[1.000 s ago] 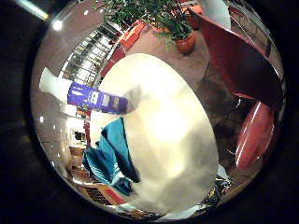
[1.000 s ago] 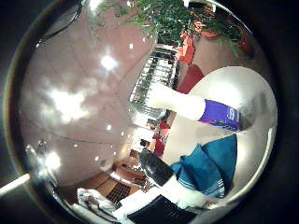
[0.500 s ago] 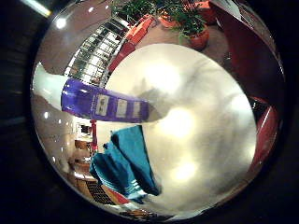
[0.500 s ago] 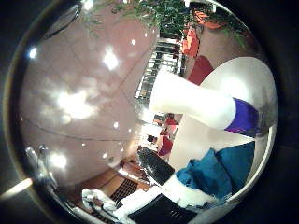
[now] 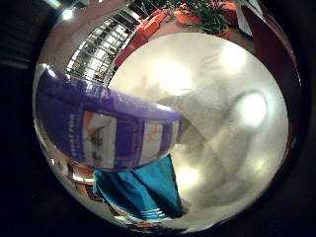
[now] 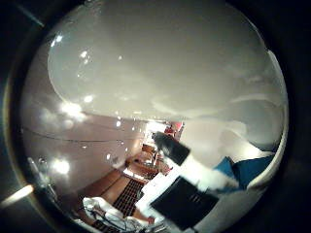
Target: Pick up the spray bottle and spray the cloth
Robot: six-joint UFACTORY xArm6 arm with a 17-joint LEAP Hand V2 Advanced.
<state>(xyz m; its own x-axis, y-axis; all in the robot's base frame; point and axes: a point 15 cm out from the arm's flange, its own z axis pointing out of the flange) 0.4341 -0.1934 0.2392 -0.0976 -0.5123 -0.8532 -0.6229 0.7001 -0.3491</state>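
Closing on the bottle: we read this as the reach-and-grasp step, with pick-up and spraying not yet done.

Spray bottle [image 5: 106,128]: it stands on the white round table [image 5: 232,123], its purple-labelled body filling much of the little-finger-side view and its pale upper body filling most of the thumb-side view, so we judge it very close to the palm.

Hand [image 6: 194,170]: a black-and-white finger reaches into the thumb-side view, lying past the bottle on the side toward the cloth.

Fingers: we cannot tell whether they are spread or curled, nor whether any of them touches the bottle.

Cloth [image 5: 140,190]: teal, crumpled on the table just beside the bottle's base, on the same side as the finger; a corner of it also shows behind the finger in the thumb-side view.

Next move, as we judge it: wrap the bottle's body firmly, leave a finger free for the trigger, then lift and aim the nozzle at the cloth. The nozzle and trigger are not visible here, so their heading is unknown.

In the way: nothing lies between palm and bottle; the cloth sits close enough that a curling finger could snag it.

Surroundings: a potted plant [image 5: 207,12] and a red chair [image 5: 274,54] stand beyond the table, well apart from the work.
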